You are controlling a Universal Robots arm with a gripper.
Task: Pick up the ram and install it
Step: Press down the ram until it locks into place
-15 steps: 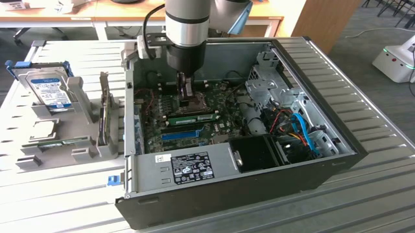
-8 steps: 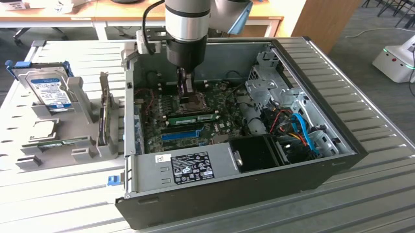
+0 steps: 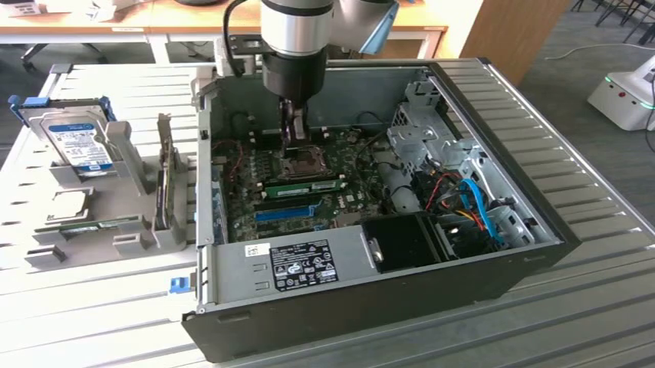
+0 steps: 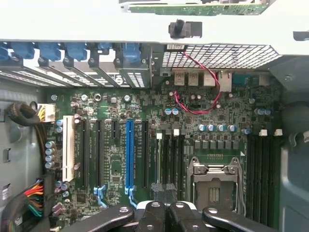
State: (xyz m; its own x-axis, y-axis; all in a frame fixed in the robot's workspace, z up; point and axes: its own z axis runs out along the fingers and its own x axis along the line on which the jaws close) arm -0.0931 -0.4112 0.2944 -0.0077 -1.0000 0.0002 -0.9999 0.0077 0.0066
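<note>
Both fingers of the gripper (image 4: 164, 191) are pressed together and you can see nothing held between them; they hang low inside the open computer case (image 3: 307, 264), just over the motherboard (image 4: 111, 169). Right beside the tips, the ram (image 4: 158, 159) stands on its edge in one of the black memory slots, between the blue slot (image 4: 129, 154) and the processor socket (image 4: 212, 181). In the exterior view you see it as a green strip lying just in front of the socket. So I judge the pick-up and the placing as done. Whether the stick is pushed fully down and its clips are locked, I cannot tell. Further away, outside the case on the exterior view's left, a second green stick (image 3: 92, 226) lies in the grey rack (image 3: 61, 253) near the hard drive (image 3: 82, 146), untouched.
</note>
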